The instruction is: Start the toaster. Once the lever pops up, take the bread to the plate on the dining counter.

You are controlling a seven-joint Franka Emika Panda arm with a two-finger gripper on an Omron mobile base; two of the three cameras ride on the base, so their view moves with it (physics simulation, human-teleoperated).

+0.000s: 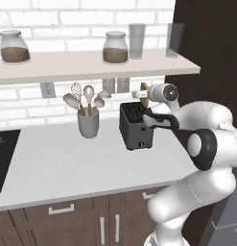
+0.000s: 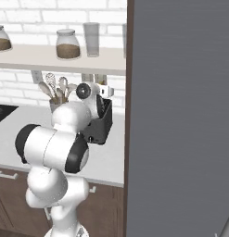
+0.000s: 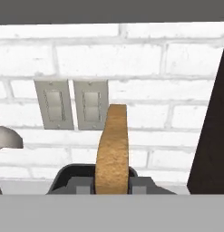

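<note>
The dark toaster stands on the light worktop by the brick wall, a pale knob low on its narrow end. Just above its back right corner, my gripper is shut on the bread, a tan slice lifted out of the slots. In the hand view the bread stands edge-on between my gripper fingers, with the toaster top dark below it. From the right, my arm covers much of the toaster. The plate and the dining counter are out of view.
A grey utensil crock stands left of the toaster. A shelf with jars and glasses hangs above. A dark tall panel rises right of the arm. Wall outlets sit behind. A cooktop lies far left.
</note>
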